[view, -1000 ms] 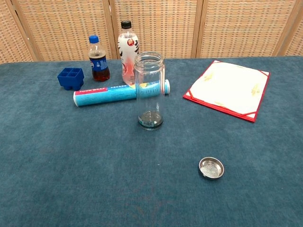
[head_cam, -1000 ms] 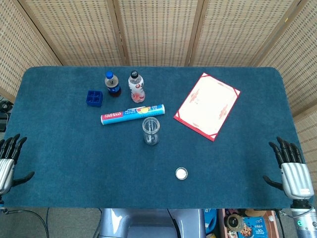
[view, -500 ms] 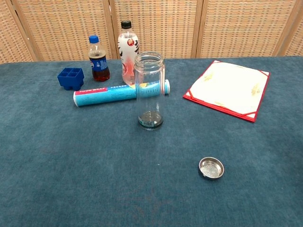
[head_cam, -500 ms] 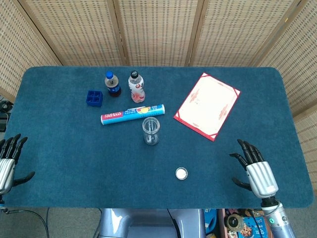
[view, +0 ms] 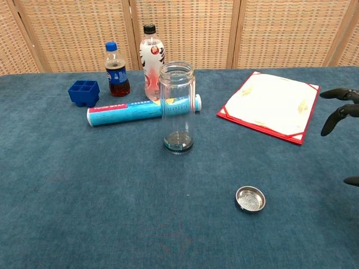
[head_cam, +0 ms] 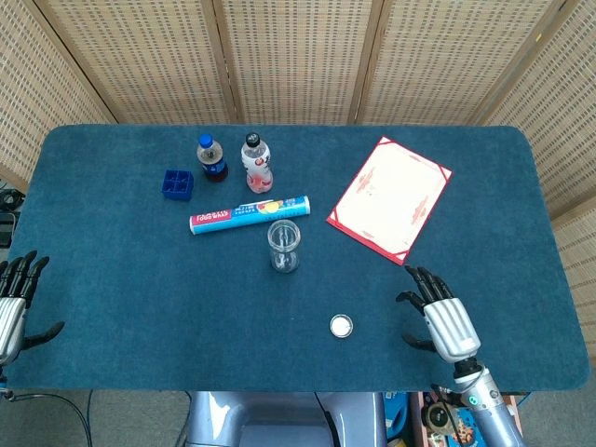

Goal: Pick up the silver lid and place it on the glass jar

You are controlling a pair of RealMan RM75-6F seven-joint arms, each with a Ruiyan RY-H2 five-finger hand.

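Observation:
The silver lid [head_cam: 341,326] [view: 250,199] lies on the blue table near its front edge, hollow side up. The empty glass jar [head_cam: 283,246] [view: 177,106] stands upright and uncovered near the table's middle. My right hand [head_cam: 441,315] hovers open to the right of the lid, fingers spread, holding nothing. Only its dark fingertips [view: 338,111] show at the chest view's right edge. At the table's left front corner, my left hand [head_cam: 13,303] is open and empty.
Behind the jar lies a cling-wrap roll [head_cam: 250,213], with a cola bottle [head_cam: 211,157], a white drink bottle [head_cam: 257,162] and a blue tray [head_cam: 177,183] further back. A red-edged menu card [head_cam: 389,197] lies at the right.
My right hand has moved left from the table's right edge towards the lid and entered the chest view. The left hand, lid and jar have stayed put.

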